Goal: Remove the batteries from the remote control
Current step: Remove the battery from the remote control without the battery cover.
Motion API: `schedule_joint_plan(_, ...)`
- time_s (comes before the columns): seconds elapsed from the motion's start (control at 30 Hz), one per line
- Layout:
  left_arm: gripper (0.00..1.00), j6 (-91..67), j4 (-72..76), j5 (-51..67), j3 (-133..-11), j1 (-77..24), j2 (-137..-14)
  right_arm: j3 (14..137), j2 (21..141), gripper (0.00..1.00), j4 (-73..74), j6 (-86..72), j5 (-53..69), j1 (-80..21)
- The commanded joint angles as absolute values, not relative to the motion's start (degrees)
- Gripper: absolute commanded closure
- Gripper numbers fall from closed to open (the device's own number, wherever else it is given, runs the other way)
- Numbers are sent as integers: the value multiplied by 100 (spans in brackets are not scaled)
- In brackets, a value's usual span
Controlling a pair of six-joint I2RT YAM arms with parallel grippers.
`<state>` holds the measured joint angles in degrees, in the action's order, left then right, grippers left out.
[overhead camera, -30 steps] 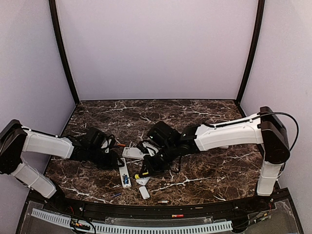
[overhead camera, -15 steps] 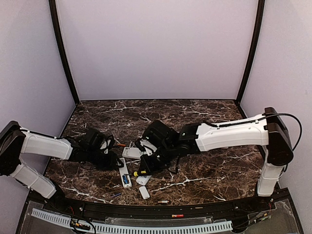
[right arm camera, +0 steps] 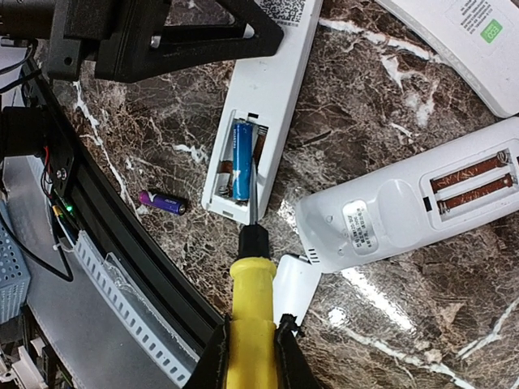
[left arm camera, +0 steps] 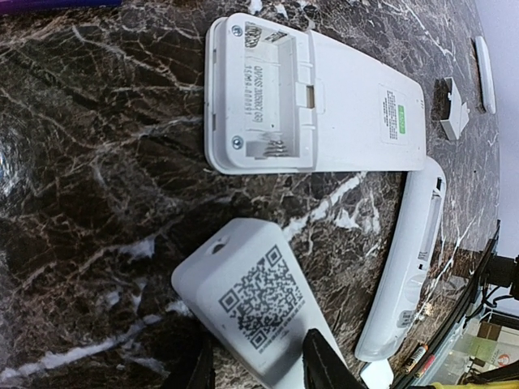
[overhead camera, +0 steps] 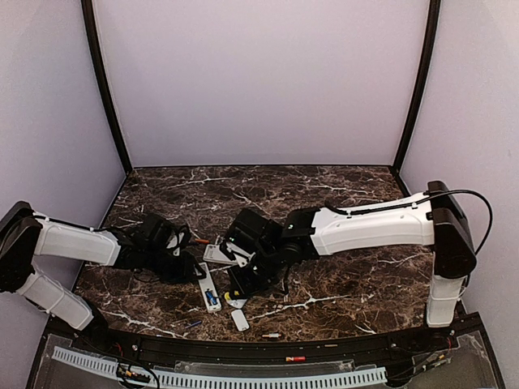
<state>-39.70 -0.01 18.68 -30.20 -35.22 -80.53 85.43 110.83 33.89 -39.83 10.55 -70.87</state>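
A slim white remote control (right arm camera: 272, 77) lies with its battery bay open. A blue battery (right arm camera: 241, 160) sits in that bay. My left gripper (left arm camera: 259, 369) is shut on this remote's QR-coded end (left arm camera: 251, 304). My right gripper (right arm camera: 253, 328) is shut on a yellow-handled screwdriver (right arm camera: 251, 300). The screwdriver's tip rests in the bay beside the blue battery. A purple battery (right arm camera: 162, 201) lies loose near the table's front edge. In the top view the left gripper is over the slim remote (overhead camera: 208, 290) and the right one is to its right.
A wide remote (left arm camera: 324, 97) with an empty bay lies ahead of the left gripper. Another remote (right arm camera: 422, 211) lies right of the screwdriver, two brownish strips in its bay. White covers (right arm camera: 296, 284) (overhead camera: 240, 319) and small loose batteries (overhead camera: 272, 335) lie near the front rail (overhead camera: 243, 348).
The right arm has turned a little with the screwdriver, keeping its tip at the slim remote's bay. The left arm and its grip have not moved.
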Motion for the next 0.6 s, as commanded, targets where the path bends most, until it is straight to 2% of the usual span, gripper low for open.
schedule_joint_plan(0.0, 64, -4008, -208, 1872, -2869, -3542, -8050, 8530, 11167, 100, 3431, -3953, 1016, -7114)
schedule_joint_plan(0.57, 67, -4167, -47, 1905, -2700, -3542, -8108, 7280, 10934, 100, 1492, -4413, 2417, -6641)
